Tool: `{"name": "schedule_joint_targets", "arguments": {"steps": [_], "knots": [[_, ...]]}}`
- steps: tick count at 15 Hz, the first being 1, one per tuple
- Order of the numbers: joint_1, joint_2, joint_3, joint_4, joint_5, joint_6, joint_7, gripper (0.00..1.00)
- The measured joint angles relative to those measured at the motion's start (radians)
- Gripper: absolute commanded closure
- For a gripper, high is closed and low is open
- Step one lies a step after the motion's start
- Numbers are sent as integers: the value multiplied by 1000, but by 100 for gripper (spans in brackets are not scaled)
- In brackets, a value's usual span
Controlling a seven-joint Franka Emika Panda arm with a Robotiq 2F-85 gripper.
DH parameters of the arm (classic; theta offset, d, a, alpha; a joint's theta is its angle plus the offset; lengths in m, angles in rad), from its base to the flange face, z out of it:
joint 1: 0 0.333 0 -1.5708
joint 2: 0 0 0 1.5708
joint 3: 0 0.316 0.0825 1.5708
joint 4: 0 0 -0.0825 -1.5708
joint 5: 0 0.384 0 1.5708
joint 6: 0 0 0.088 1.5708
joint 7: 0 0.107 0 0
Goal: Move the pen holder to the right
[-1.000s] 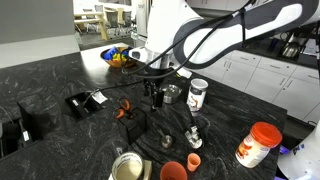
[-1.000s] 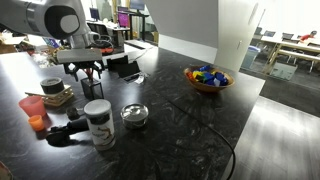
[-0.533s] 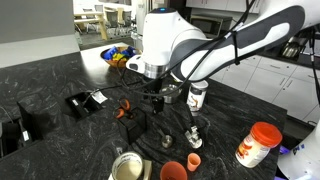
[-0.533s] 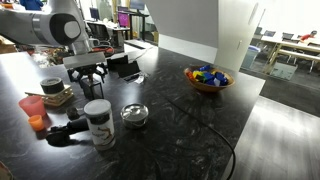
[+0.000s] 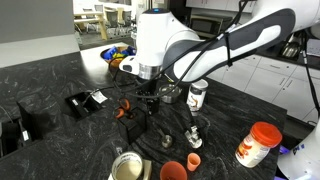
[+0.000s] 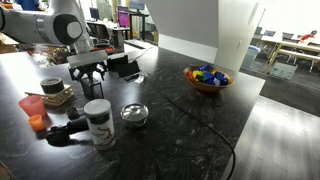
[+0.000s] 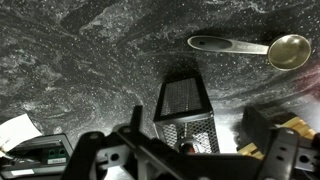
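The pen holder (image 7: 185, 108) is a small black wire-mesh cup. In the wrist view it stands on the dark marble counter between my two fingers, with a bit of orange showing low inside it. My gripper (image 7: 198, 118) is open and straddles it, with a gap on both sides. In both exterior views the gripper (image 5: 148, 97) (image 6: 88, 74) hangs low over the holder (image 5: 137, 118) (image 6: 92, 88). Orange scissor handles (image 5: 122, 109) stick out of the top of it.
A metal spoon (image 7: 240, 45) lies beyond the holder. A flat black box with a white label (image 5: 85, 100) is close by. A white jar (image 5: 198, 93), small metal bowl (image 6: 134, 114), orange cup (image 5: 172, 170), tin can (image 5: 125, 165) and fruit bowl (image 6: 207, 77) stand around.
The wrist has swung and shifted a little toward the holder, so the fingers now sit over it. The holder has not moved.
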Motion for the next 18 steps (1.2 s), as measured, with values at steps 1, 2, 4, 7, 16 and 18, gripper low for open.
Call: {"name": "schedule_joint_targets", "arguments": {"steps": [1,2,4,7,16,18], "knots": [[0,11,3,11,0,0,-21,0],[1,24,7,22,0,0,-44,0],[7,51,14,50,0,0,-89,0],[14,83,16,87,0,-2,-144,0],[16,117,18,105,16,-7,-187,40],[15,117,18,105,24,-7,-187,55]]}}
